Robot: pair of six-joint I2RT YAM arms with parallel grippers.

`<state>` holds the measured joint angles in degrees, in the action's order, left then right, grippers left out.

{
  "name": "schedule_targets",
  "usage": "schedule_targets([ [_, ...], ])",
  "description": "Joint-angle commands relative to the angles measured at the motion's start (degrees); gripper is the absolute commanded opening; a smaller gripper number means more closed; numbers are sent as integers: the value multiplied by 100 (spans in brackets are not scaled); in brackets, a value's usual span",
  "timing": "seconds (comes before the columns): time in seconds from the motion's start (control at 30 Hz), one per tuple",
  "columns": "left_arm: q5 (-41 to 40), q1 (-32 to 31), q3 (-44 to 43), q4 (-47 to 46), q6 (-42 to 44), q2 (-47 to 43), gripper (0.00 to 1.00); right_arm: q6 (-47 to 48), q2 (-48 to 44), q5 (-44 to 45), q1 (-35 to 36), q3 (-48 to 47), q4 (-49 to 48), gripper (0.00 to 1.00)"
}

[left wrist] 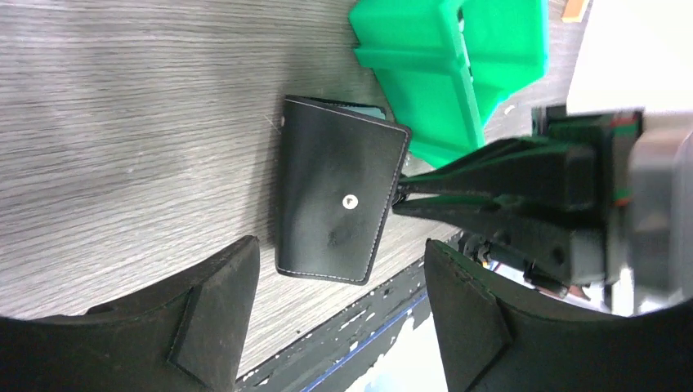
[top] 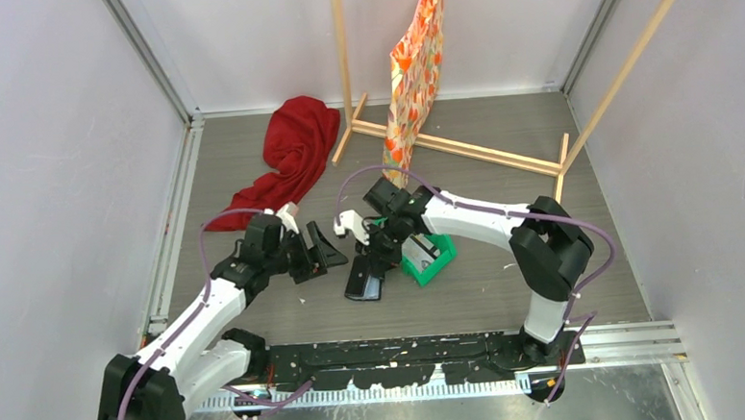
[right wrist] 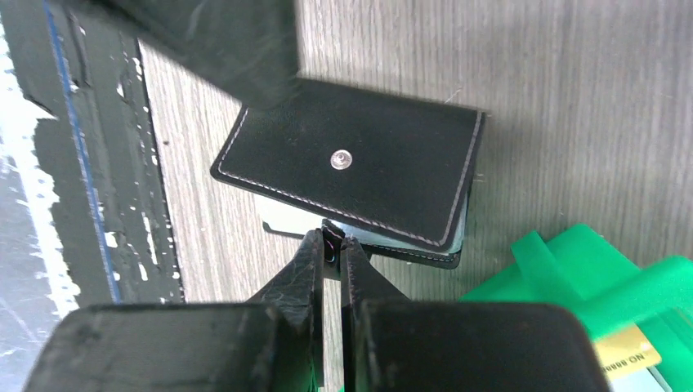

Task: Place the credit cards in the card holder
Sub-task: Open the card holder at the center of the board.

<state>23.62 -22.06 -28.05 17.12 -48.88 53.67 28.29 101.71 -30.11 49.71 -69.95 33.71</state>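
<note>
The black card holder point(top: 365, 280) lies on the wood-grain table, folded, snap stud up; it also shows in the left wrist view point(left wrist: 339, 196) and the right wrist view point(right wrist: 351, 167). My right gripper point(right wrist: 331, 245) is shut on its snap tab at the edge, where greyish-blue pages point(right wrist: 392, 237) show. A pale flat piece point(right wrist: 282, 219) pokes out under the holder; I cannot tell if it is a card. A yellow-gold card point(right wrist: 625, 355) lies in the green tray point(right wrist: 564, 269). My left gripper point(left wrist: 342, 249) is open, just left of the holder.
The green tray point(top: 431, 257) sits right of the holder, touching it in the left wrist view point(left wrist: 445, 57). A red cloth point(top: 293, 152) and a wooden rack point(top: 462, 148) with an orange patterned bag point(top: 417, 73) stand at the back. A black strip point(top: 405, 353) runs along the near edge.
</note>
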Motion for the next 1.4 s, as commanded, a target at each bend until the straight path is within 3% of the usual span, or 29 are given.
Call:
schedule_targets([
  [0.0,379,-69,91,-344,460,-232,76,-451,-285,-801,-200,-590,149,2],
  [0.27,-156,-366,839,-1587,576,-847,79,-632,-131,-1218,-268,-914,288,3],
  [0.53,-511,-426,708,-1162,476,-19,77,-674,-88,-1051,-310,-762,253,3],
  [0.8,-539,-474,287,-840,471,1064,55,-416,-173,-1016,-375,-509,549,5],
  [0.97,-322,-482,215,-978,455,1356,24,-333,-267,-853,-375,-176,663,7],
  [1.13,-230,-483,217,-1074,391,1434,6,-221,-321,-714,-380,85,832,11],
  [1.3,-255,-476,83,-877,445,1342,0,-97,-295,-576,-377,160,992,20],
  [1.37,-342,-474,1,-693,513,1216,0,-27,-271,-425,-375,235,1022,29],
])
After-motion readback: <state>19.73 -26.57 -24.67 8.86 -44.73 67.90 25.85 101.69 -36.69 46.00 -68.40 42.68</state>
